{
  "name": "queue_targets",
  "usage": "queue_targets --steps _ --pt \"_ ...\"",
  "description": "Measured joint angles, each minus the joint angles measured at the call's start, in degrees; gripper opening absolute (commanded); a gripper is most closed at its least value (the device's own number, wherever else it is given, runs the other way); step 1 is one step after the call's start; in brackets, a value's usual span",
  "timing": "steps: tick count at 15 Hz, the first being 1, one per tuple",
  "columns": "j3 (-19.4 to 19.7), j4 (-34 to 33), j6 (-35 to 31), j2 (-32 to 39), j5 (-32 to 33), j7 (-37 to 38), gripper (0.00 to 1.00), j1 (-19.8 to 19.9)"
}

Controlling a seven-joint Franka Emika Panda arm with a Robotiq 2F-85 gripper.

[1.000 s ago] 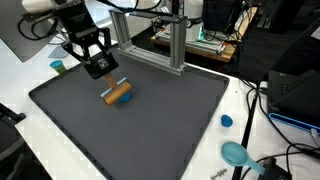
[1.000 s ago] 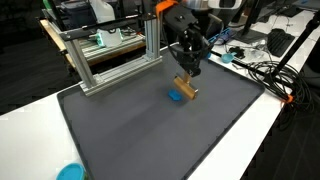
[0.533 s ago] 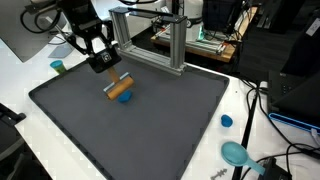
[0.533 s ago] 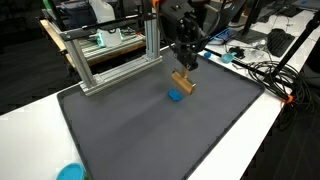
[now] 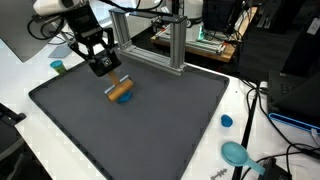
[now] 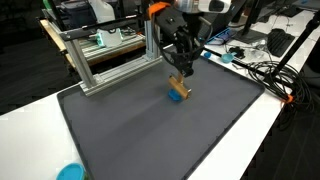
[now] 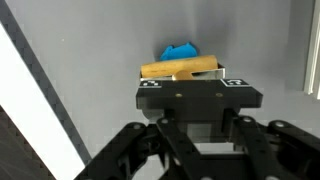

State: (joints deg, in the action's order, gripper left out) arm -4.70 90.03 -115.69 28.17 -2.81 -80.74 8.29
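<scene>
My gripper (image 5: 103,58) (image 6: 181,78) hangs over the far part of the dark grey mat (image 5: 150,130) (image 6: 150,130), shut on a wooden roller (image 5: 120,91) (image 6: 181,86) held level just above the mat. A small blue piece (image 5: 127,99) (image 6: 178,97) lies on the mat directly under and beside the roller. In the wrist view the wooden roller (image 7: 180,69) runs crosswise at the gripper (image 7: 187,79) tips, with the blue piece (image 7: 180,51) showing behind it. The fingertips themselves are hidden by the gripper body.
An aluminium frame (image 5: 160,35) (image 6: 110,55) stands at the mat's far edge. A blue cup (image 5: 58,66), a small blue lid (image 5: 227,121) and a teal scoop (image 5: 236,153) (image 6: 70,172) sit on the white table around the mat. Cables (image 6: 265,75) lie beside it.
The gripper moved only slightly with the wooden roller, over the blue piece, which stayed put. The jaws remained shut.
</scene>
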Motion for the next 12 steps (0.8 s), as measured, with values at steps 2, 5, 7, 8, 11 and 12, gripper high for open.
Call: queue_targets --steps 2,5,7,8,11,12 --pt "0.59 0.83 -0.82 0.01 0.08 -0.77 0.22 0.41" --pt "0.96 2.16 -1.42 -0.07 0.03 -2.28 0.22 1.17" --pt "0.96 3.47 -2.60 -0.42 -0.28 -3.07 0.22 1.41" --pt "0.94 4.23 -3.44 -0.69 -0.50 -3.32 0.22 1.41" --pt "0.88 6.09 -5.34 -1.63 -1.35 -3.88 0.22 1.42" --pt "0.88 6.61 -5.90 -2.02 -1.66 -4.16 0.22 1.44"
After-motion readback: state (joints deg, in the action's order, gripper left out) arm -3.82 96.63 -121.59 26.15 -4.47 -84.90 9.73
